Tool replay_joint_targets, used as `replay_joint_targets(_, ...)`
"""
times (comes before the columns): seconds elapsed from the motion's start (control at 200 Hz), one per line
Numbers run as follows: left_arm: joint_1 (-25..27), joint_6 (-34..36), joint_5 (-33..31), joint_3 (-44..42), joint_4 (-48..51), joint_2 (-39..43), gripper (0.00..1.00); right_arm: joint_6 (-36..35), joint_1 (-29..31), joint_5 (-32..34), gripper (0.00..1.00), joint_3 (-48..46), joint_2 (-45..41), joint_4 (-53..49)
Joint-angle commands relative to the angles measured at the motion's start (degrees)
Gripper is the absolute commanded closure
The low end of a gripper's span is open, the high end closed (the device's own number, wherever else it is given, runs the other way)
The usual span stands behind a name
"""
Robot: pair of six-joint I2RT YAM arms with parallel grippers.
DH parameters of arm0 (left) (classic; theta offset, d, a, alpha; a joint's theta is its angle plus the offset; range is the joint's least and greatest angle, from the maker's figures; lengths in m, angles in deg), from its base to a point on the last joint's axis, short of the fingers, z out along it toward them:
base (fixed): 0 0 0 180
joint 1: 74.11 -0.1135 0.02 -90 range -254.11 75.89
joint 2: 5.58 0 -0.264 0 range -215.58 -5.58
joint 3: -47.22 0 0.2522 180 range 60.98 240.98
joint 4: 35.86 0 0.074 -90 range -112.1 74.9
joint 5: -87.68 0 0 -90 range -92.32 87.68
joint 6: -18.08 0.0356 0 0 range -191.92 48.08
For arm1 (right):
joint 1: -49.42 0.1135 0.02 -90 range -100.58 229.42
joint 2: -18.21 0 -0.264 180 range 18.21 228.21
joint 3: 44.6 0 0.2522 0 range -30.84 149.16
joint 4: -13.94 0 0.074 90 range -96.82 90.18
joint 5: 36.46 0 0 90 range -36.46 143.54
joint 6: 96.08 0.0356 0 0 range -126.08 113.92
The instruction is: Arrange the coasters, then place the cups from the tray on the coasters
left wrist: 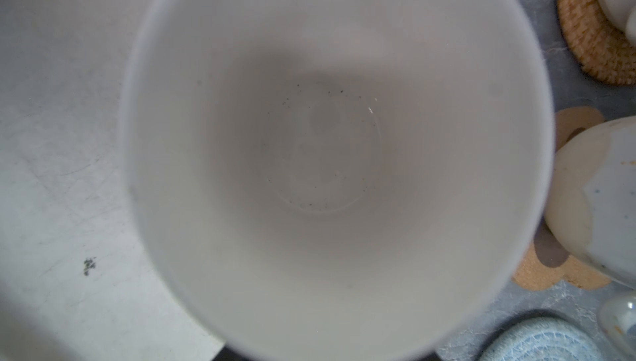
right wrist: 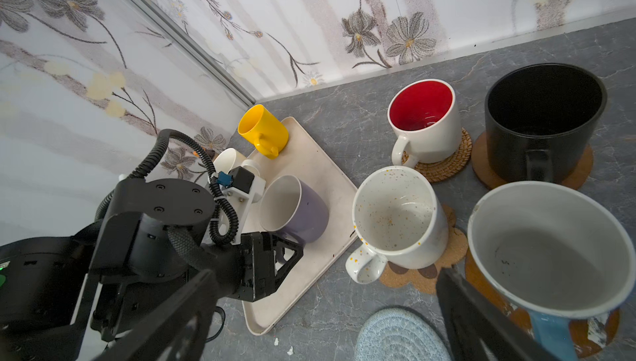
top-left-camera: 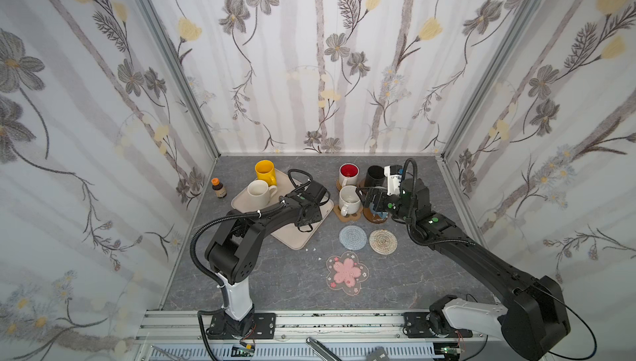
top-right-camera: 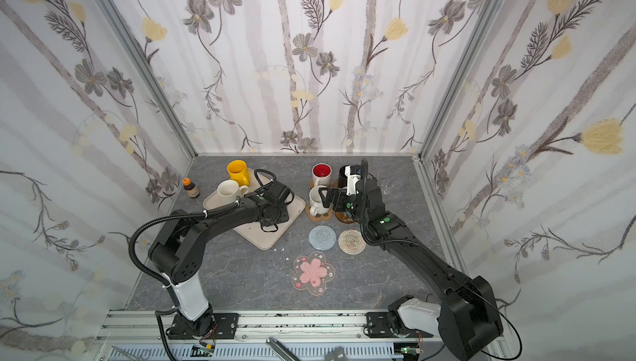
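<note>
**Large beige rounded-rectangle tray** (top-left-camera: 296, 238) is lying askew on the left of the table. It is serving as the supply, with three mugs standing on it.

**Left gripper** (right wrist: 280, 257) is poised over the tray at the lavender-grey ceramic mug (right wrist: 299, 209). Its wrist camera is looking straight into the mug's pale interior, a pose suited to a pick-up. Whether the fingers are gripping cannot be told.

**Right gripper** (top-left-camera: 366, 197) is standing with fingers spread wide and empty, just beside the blue-sided mug (right wrist: 550, 256). That mug is resting on a brown wooden round coaster (right wrist: 614, 319), so it is probably already placed.

**On the tray:** the yellow mug (top-left-camera: 265, 170) and the plain cream-white mug (top-left-camera: 258, 193) are waiting.

**Served pairs:**
- The red-lined white mug (top-left-camera: 348, 173) is sitting on the woven rattan round (right wrist: 451, 166).
- The black mug (top-left-camera: 375, 175) is sitting on the second wooden round (right wrist: 581, 166).
- The speckled cream mug (top-left-camera: 349, 199) is sitting on the brown paw-print mat (right wrist: 449, 254).

**Bare coasters:** the grey-blue knitted round (top-left-camera: 352, 237), the beige braided round (top-left-camera: 383, 241) and the pink blossom mat (top-left-camera: 347, 272) are lying nearest the front. They are presumably reserved for the three tray mugs.
</note>
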Motion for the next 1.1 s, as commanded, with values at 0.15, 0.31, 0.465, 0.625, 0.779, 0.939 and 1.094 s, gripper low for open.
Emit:
replay_joint_targets(0.15,-0.49,0.92,-0.63,0.31,-2.32,4.33,0.2,-4.38,2.39,5.77,0.0,2.32,-1.0,-7.47)
replay_joint_targets(0.31,-1.59,3.72,0.21,0.1,-2.36,10.19,0.0,-5.47,4.88,7.5,0.0,4.05,-1.0,-10.84)
replay_joint_targets(0.465,-3.59,5.15,0.6,-2.62,-2.43,17.2,0.0,-5.82,8.33,9.47,0.01,6.23,0.24,-13.39)
replay_joint_targets(0.625,-6.18,6.62,-0.06,-6.46,-2.46,23.59,0.0,-4.42,13.11,11.75,0.06,7.84,2.91,-14.23)
replay_joint_targets(0.779,-9.1,6.36,-0.89,-9.91,-2.51,26.85,0.0,-2.99,17.13,13.51,0.09,9.91,7.73,-14.64)
replay_joint_targets(0.939,-10.1,3.37,-4.72,-14.5,-3.59,30.9,0.0,-2.14,21.03,13.84,0.12,13.33,14.76,-14.56)
replay_joint_targets(1.094,-11.66,3.51,-5.99,-17.46,-4.35,36.15,0.0,-1.28,22.68,13.65,0.17,17.35,21.91,-14.58)
